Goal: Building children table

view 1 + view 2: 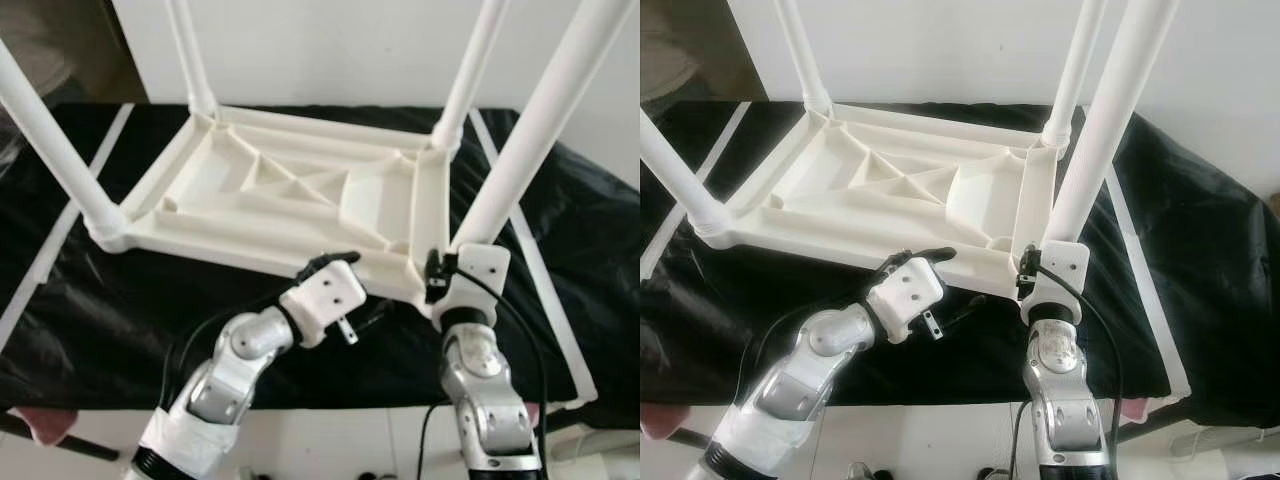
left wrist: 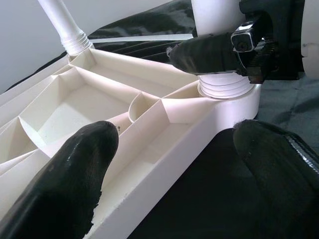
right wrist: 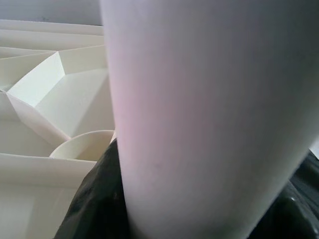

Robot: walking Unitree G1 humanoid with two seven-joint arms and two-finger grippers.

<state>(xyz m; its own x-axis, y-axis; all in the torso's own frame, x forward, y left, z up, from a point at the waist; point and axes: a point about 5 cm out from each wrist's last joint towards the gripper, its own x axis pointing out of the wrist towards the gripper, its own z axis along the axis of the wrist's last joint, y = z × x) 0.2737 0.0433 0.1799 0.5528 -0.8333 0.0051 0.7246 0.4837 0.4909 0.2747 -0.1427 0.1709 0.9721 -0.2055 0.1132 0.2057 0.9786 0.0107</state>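
Observation:
A white plastic table top [image 1: 290,190] lies upside down on a black cloth, its ribbed underside facing up. Legs stand in the near-left [image 1: 50,130], far-left [image 1: 190,50] and far-right [image 1: 470,65] corners. The near-right leg [image 1: 530,130] rises from its corner socket [image 2: 224,89]. My right gripper [image 1: 445,270] is shut on this leg's base, and the leg [image 3: 199,109] sits between its black fingers. My left gripper [image 1: 335,262] is open at the near rim, left of that corner. Its fingers [image 2: 75,174] straddle the rim [image 2: 164,164] without closing on it.
The black cloth [image 1: 120,320] covers the work surface, with white tape lines [image 1: 545,290] along its sides. A white wall stands behind. The surface's front edge runs just below my arms. A pinkish object [image 1: 40,425] lies at the lower left.

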